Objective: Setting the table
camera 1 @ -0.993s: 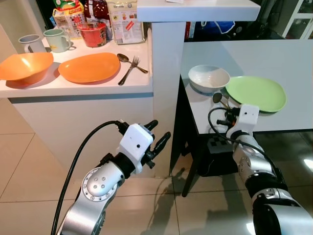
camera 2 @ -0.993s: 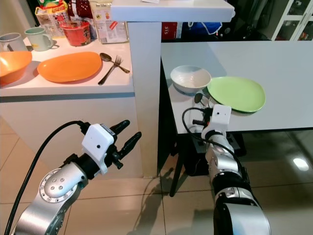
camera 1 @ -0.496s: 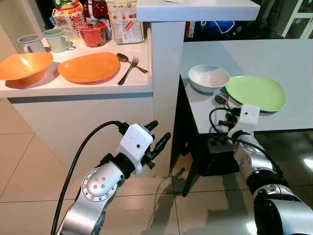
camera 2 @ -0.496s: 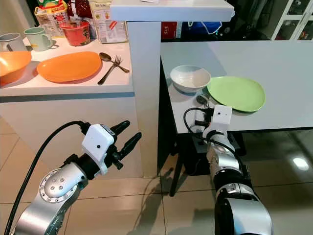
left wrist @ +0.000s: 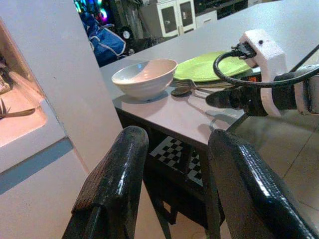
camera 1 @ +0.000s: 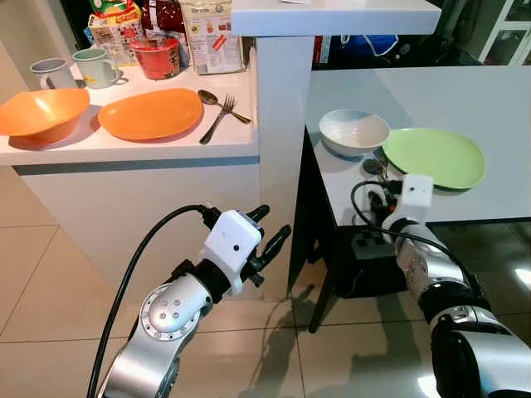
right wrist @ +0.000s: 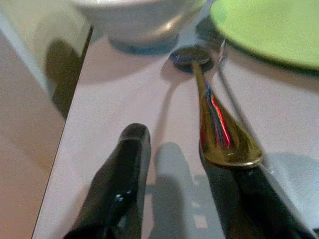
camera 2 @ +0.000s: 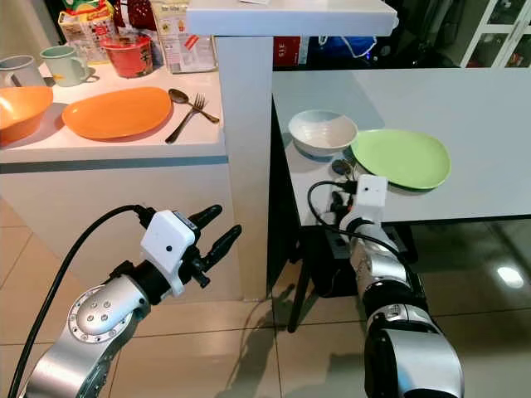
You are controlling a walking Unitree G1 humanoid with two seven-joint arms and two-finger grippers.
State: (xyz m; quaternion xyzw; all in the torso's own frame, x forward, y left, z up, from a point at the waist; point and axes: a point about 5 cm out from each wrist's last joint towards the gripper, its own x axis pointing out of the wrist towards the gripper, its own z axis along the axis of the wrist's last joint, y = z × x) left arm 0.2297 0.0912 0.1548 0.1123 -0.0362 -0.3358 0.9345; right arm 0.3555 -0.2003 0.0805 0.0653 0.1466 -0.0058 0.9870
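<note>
Two tools parted, right tool [right wrist: 189, 174] at spoon [right wrist: 219, 124], green plate [camera 1: 433, 157] beside

white bowl [camera 1: 354, 131]: glossy, ceramic-looking. green plate [camera 1: 435, 157]: smooth, faint sheen. spoon [right wrist: 219, 114]: polished metal, mirror-like handle. table [camera 1: 465, 95]: smooth, matt grey. right gripper [right wrist: 189, 184]: glossy black fingers [right wrist: 122, 174], plastic-looking. left gripper [left wrist: 174, 189]: the same finish. orange plate [camera 1: 151, 114]: smooth, satin. floor [camera 1: 50, 282]: glossy tiles.
</note>
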